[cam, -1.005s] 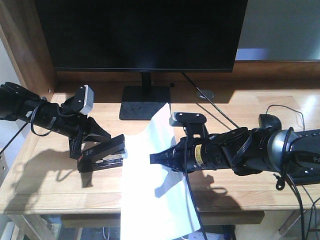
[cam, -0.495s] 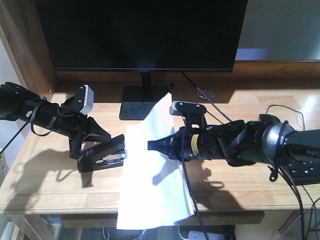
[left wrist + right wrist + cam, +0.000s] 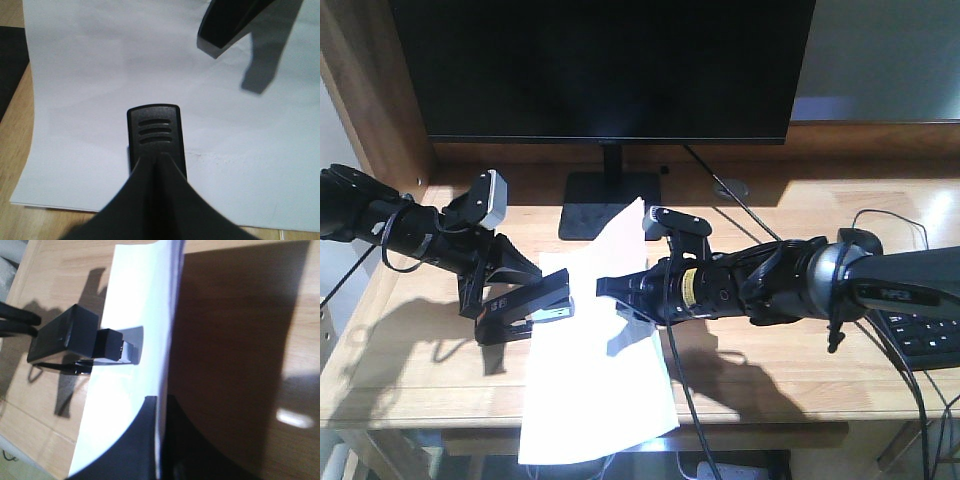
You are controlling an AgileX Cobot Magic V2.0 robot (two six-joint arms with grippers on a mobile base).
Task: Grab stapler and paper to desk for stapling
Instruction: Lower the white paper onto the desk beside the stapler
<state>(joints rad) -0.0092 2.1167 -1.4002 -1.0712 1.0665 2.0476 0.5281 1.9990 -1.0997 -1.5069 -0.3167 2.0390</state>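
The black stapler (image 3: 535,305) is held in my left gripper (image 3: 510,290) just above the light-wood desk (image 3: 420,370), at the left. My right gripper (image 3: 607,288) is shut on the white paper (image 3: 600,390), which stands bent, its lower part hanging over the desk's front edge. The paper's left edge reaches the stapler's front end. In the left wrist view my left gripper (image 3: 156,165) grips the stapler (image 3: 155,130), with the paper (image 3: 100,75) behind it. In the right wrist view my right gripper (image 3: 161,410) pinches the paper (image 3: 135,305) edge-on, and the stapler (image 3: 75,340) overlaps its side.
A black monitor (image 3: 600,70) on a flat stand (image 3: 605,215) fills the back. A keyboard (image 3: 930,345) and cables (image 3: 750,215) lie at the right. A wooden shelf side (image 3: 360,90) rises at the far left. The desk's front edge is close below the arms.
My right gripper has carried the paper leftward, from the desk's middle to the stapler's front end. The left arm and the stapler have stayed still.
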